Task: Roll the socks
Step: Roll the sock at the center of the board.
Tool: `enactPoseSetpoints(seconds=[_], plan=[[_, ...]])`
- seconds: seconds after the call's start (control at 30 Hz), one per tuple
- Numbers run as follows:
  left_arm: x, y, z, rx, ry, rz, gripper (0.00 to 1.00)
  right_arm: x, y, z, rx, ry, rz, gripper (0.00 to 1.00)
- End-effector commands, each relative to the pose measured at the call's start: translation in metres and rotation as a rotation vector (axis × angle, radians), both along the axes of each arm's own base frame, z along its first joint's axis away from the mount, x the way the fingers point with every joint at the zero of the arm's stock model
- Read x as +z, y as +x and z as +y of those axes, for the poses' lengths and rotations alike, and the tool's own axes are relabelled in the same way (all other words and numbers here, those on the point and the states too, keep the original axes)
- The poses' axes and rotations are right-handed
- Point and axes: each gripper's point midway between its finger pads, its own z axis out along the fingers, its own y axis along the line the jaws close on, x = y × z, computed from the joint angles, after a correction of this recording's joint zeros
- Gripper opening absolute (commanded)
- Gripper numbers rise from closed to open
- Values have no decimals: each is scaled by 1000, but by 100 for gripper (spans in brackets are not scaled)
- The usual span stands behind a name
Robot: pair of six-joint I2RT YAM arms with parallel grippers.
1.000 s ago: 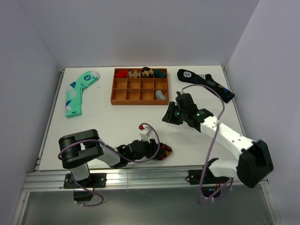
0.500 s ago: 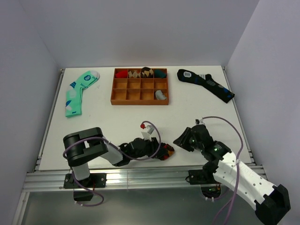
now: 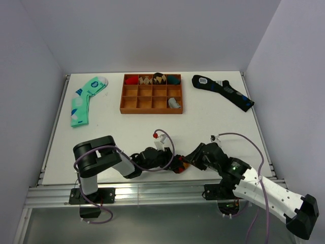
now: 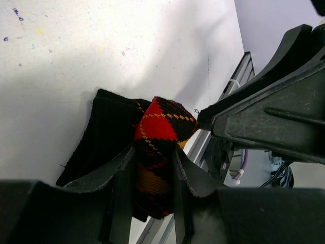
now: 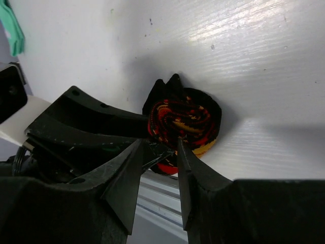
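Observation:
The black argyle sock (image 3: 179,164) lies rolled into a coil near the table's front edge. In the left wrist view the roll (image 4: 163,127) shows red, orange and black diamonds, and a flat black flap of it spreads on the table to the left. My left gripper (image 3: 171,161) (image 4: 154,160) is shut on the roll, one finger on each side. From the right, my right gripper (image 3: 190,159) (image 5: 159,147) has its tips at the roll's (image 5: 185,119) edge. Its jaws stand apart, and the roll shows in the gap between them, with the table rail below.
A wooden tray (image 3: 151,104) holding several rolled socks stands at the back centre. A mint green and white sock (image 3: 84,101) lies at the back left, a dark navy sock (image 3: 223,90) at the back right. The metal rail (image 3: 152,190) of the table's front edge runs just below both grippers.
My right arm has swung from beside the tray down to the front edge and now meets the roll. The left gripper has kept its hold and shifted slightly right.

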Motion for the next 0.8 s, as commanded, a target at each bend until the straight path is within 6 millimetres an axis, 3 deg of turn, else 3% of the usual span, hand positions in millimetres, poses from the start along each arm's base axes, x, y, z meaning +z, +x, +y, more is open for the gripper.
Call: enactPoseSetpoints(seconds=[0.0, 0.27, 0.77], plan=[[-133, -46, 101, -38, 538, 219, 0, -11, -1, -6, -82, 13, 27, 41], [-134, -45, 97, -36, 506, 253, 0, -22, -9, -1, -85, 8, 72, 43], [-138, -46, 101, -27, 513, 275, 0, -4, -27, -2, -84, 43, 102, 43]])
